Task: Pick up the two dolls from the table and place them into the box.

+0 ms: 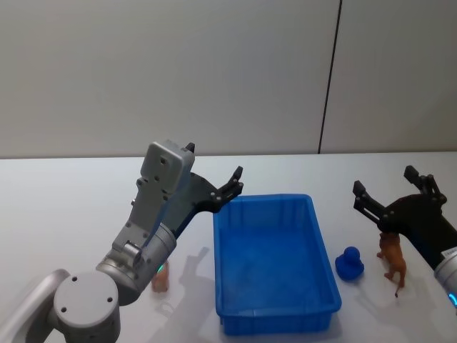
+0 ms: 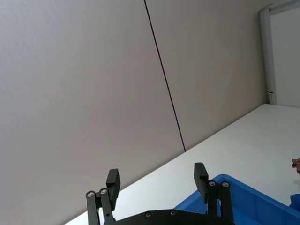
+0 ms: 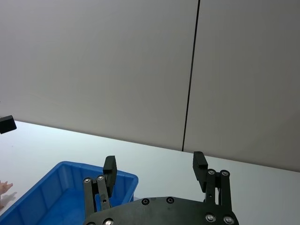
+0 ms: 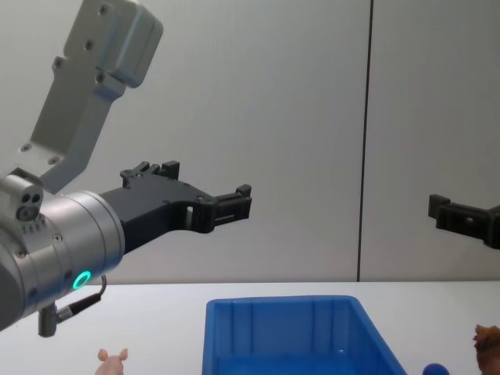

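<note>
Both dolls stand on the flat white tabletop (image 1: 71, 200), not yet in the bright blue ribbed plastic bin (image 1: 275, 199). The small rounded solid-blue toy (image 1: 350, 263) sits just beside the bin's right wall, and the small shaggy brown four-legged animal figure (image 1: 392, 259) stands upright just to its right.

My right gripper (image 1: 387, 186) hangs above the brown figure with its fingers spread and nothing between them. My left gripper (image 1: 232, 186) hovers over the bin's far left corner, also spread and empty.

I judge both dolls light. The animal's thin legs and tail look easy to topple or snag, so I would pinch across its trunk. The blue toy looks smooth and may squirt free, so I would close low on its wider body.

A tiny pale pink pig-like figure (image 4: 113, 358) stands left of the bin.
</note>
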Motion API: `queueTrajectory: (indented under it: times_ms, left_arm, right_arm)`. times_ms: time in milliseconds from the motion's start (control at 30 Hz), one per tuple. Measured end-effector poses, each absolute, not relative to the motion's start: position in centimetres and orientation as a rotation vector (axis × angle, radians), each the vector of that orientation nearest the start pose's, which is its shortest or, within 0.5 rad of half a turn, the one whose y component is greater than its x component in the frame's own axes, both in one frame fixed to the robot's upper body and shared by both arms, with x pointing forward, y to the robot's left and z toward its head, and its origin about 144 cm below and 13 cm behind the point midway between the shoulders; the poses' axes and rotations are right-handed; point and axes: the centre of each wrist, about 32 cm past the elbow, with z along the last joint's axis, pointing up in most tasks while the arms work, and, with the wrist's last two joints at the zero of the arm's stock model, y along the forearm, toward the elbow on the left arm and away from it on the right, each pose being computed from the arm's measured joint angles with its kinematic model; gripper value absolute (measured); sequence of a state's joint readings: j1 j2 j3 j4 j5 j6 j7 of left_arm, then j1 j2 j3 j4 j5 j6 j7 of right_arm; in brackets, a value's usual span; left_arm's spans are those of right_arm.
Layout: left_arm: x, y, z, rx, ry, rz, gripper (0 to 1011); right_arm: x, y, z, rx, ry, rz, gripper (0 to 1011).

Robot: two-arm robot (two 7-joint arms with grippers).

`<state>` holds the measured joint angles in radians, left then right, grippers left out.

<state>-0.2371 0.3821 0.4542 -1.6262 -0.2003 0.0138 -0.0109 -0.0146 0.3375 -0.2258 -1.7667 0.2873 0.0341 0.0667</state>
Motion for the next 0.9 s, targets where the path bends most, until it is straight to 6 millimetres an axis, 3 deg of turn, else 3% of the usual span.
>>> queueTrajectory:
  times_ms: [900]
  left_arm:
    - [49.20,19.84,120.44,0.061,-0.268,1.124,1001]
  right_arm:
    - [44.33,-23.71,118.87,0.026,-0.075,-1.230,1001]
